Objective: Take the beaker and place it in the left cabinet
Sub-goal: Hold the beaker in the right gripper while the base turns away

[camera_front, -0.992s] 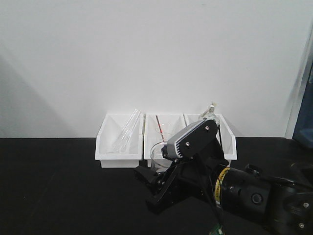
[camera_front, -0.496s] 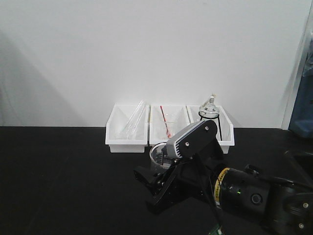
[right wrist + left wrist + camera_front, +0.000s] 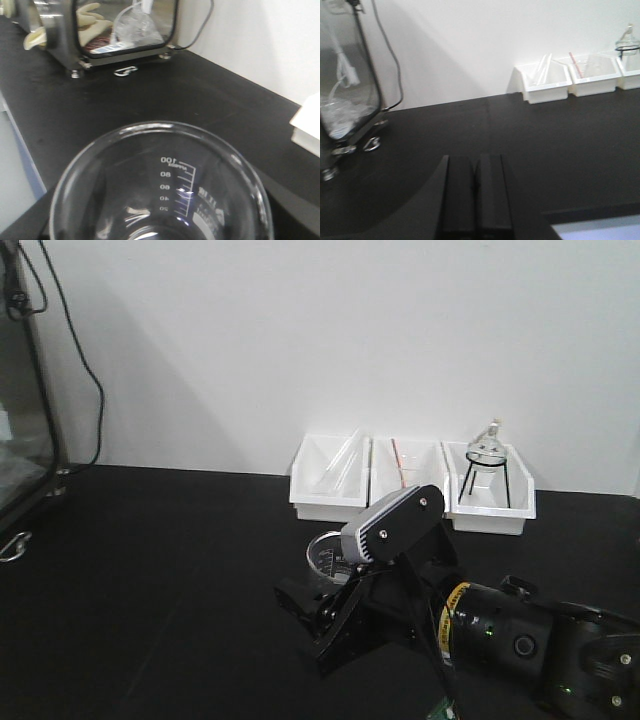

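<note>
The right arm lies low across the foreground of the front view, its forearm running in from the lower right. A grey camera housing (image 3: 390,523) sits over the wrist, and the right gripper (image 3: 318,582) points left and away over the black bench (image 3: 150,620). Its jaws pinch the one beaker (image 3: 324,553), which stands upright at the tip of the arm, mouth up. In the right wrist view the beaker (image 3: 165,200) fills the lower picture. The round rim is close to the lens and a printed scale reads 100, 80, 60, 40, 20 on the far wall; the jaws themselves are dark blurs in the lower corners of that picture.

Of the left arm only the left gripper (image 3: 475,164) shows, in its own wrist view. It is level over the bench with its two black fingers (image 3: 459,190) pressed together and nothing between them.

Farther off to the left stands the left cabinet (image 3: 22,410), glass-fronted, well apart from the beaker. A single metal hook (image 3: 125,71) lies on the bench just beside its foot. One black cable (image 3: 85,360) hangs down the wall (image 3: 350,340) next to it.

At the back, against the wall, three white bins (image 3: 412,478) sit side by side, touching. The left one holds leaning glass tubes (image 3: 543,67), the middle one a red rod (image 3: 575,62), and the right one a single round flask (image 3: 488,445) on a black tripod (image 3: 487,478).
</note>
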### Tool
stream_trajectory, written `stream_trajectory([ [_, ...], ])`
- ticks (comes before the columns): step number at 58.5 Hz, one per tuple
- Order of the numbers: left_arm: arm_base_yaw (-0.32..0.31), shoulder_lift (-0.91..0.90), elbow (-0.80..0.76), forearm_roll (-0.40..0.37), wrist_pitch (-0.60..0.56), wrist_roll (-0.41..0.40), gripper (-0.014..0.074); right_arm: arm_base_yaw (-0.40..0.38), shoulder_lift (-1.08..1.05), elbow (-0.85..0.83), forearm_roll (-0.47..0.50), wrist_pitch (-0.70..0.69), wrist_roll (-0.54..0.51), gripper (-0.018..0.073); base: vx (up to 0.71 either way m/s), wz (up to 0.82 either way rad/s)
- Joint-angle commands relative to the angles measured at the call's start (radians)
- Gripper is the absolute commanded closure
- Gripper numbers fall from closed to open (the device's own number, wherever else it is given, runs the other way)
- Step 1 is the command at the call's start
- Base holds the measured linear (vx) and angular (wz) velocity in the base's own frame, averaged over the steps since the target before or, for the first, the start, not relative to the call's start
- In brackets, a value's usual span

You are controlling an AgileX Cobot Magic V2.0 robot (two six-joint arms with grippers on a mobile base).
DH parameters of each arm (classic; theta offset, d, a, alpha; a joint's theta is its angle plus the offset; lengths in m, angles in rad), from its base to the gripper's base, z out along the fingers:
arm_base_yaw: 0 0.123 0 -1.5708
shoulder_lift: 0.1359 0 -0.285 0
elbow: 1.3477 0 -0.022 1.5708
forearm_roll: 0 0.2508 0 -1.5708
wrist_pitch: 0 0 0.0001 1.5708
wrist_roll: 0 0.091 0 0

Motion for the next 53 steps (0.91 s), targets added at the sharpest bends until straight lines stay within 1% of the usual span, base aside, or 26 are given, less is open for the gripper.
stream_trajectory([
  [1,-0.001,-0.019,0.016,-0.003,-0.075,-0.003,0.0595,-0.001,-0.039,-0.035,0.017,-0.05,-0.004,0.0565,-0.2,0.38],
  [18,-0.001,-0.019,0.016,-0.003,-0.075,-0.003,0.0595,-0.001,-0.039,-0.035,0.017,-0.051,-0.004,0.0565,-0.17,0.53],
  [53,-0.001,-0.019,0.016,-0.003,-0.075,-0.003,0.0595,-0.001,-0.039,-0.035,0.017,-0.051,-0.004,0.0565,-0.11,0.72],
])
